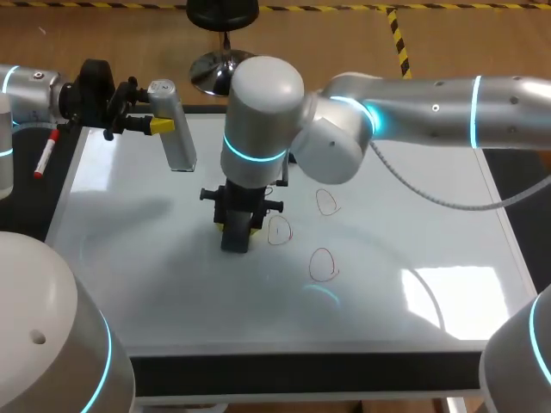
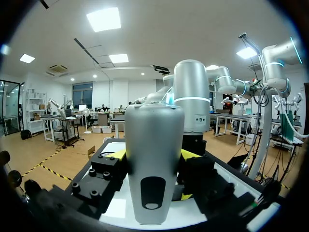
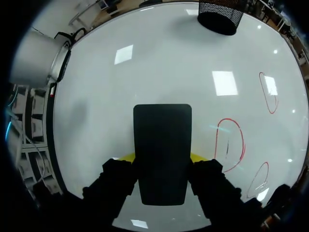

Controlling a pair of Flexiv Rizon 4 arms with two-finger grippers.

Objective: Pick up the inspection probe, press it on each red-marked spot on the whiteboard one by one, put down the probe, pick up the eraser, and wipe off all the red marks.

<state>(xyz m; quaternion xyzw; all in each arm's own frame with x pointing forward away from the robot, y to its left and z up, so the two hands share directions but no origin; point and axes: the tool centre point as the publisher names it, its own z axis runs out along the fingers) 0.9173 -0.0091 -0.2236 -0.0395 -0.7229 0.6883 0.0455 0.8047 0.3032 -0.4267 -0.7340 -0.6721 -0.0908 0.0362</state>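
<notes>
Ideally the whiteboard (image 1: 155, 292) is wiped with even pressure, the right end effector (image 1: 238, 225) clamping the eraser (image 3: 162, 140) flat and sweeping toward the red marks (image 1: 279, 231) just beside it. Well apart, above the surface's far left corner, the left end effector (image 1: 159, 126) grips the probe (image 1: 178, 142). A red marker (image 1: 45, 160) lies beside the whiteboard's left edge.

We log the site as a robotics lab bench. Evidence: a whiteboard (image 1: 155, 284) lies flat as the work surface. Our left arm (image 1: 34, 95) and our right arm (image 1: 448, 107), grey-white with glowing cyan rings at the joints, extend over it. Hand-drawn red marks (image 1: 323, 265) sit near the whiteboard's middle. A black mesh cup (image 3: 219, 17) stands on it. A red-capped marker pen (image 1: 45, 155) lies just off its left edge.
</notes>
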